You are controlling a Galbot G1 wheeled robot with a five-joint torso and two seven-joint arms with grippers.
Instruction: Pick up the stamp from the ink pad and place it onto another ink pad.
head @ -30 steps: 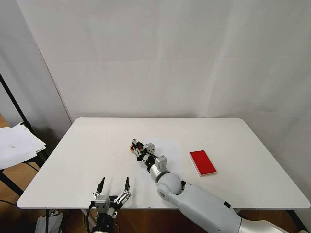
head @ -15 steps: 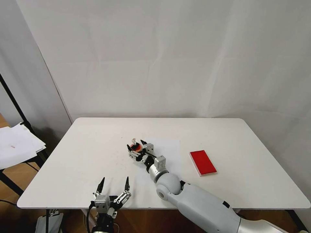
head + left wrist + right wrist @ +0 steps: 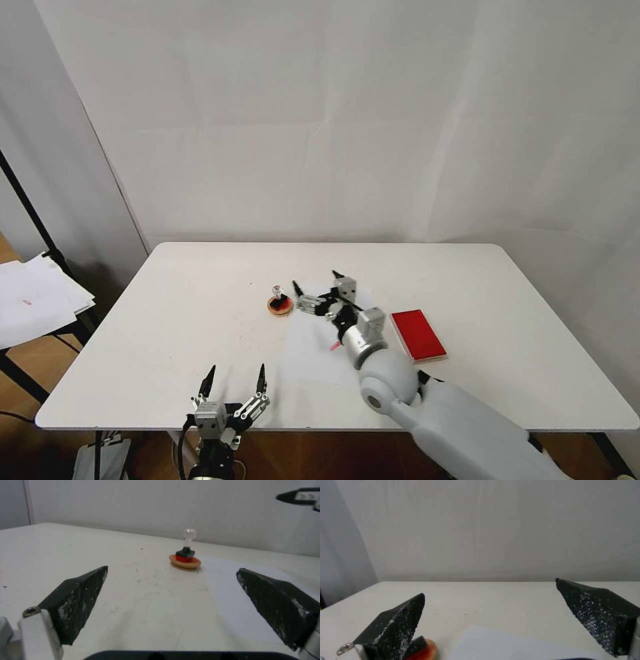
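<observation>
The stamp (image 3: pixel 277 294) stands upright on the round ink pad (image 3: pixel 280 306), black base down, clear knob straight up, its long axis vertical. The pad lies near the middle of the table (image 3: pixel 200 347). At about 3 o'clock from it the right end effector (image 3: pixel 315 281) hangs with fingers spread wide and nothing between them. The red rectangular ink pad (image 3: pixel 417 335) lies farther toward 3 o'clock, its long axis running roughly 11 to 5 o'clock. Bare tabletop spreads toward 9 o'clock. The left end effector (image 3: pixel 233 379) sits at the near edge, at 6 o'clock, wide open and empty.
</observation>
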